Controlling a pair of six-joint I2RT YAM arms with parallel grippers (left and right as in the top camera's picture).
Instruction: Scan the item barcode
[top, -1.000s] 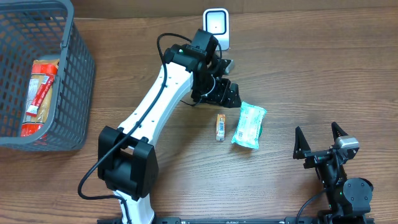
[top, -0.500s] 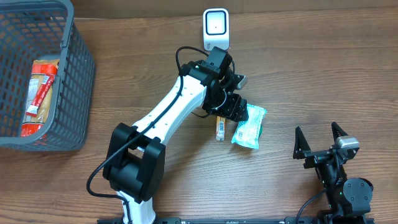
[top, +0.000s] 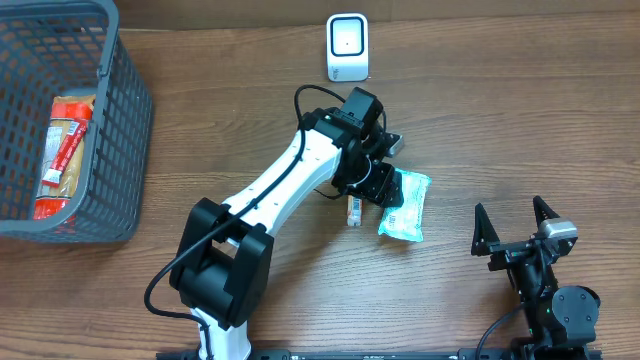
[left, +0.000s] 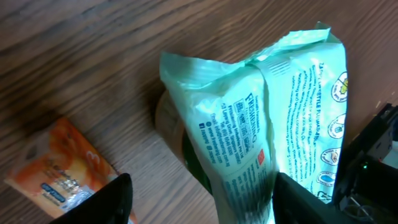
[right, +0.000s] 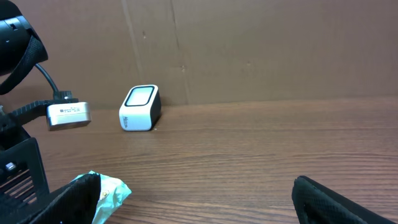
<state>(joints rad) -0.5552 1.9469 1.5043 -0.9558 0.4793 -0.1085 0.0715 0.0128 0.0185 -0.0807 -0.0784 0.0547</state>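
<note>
From above, the left gripper (top: 386, 188) hides the upper left edge of the green pack (top: 408, 210), which lies on the surface (top: 500, 120) right of middle. The left wrist view shows its fingers (left: 115, 200) spread, one left of the pack, the other over it. The print is too small to read. An orange pack (top: 353, 208) lies just beside. The scanner (top: 346, 47) stands top middle. The right gripper (top: 512, 230), lower right, is spread wide, empty.

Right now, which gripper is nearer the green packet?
Left. The left gripper is over the packet, one jaw beside it, the other above it; the right gripper stands well apart, near the table front edge.
</note>
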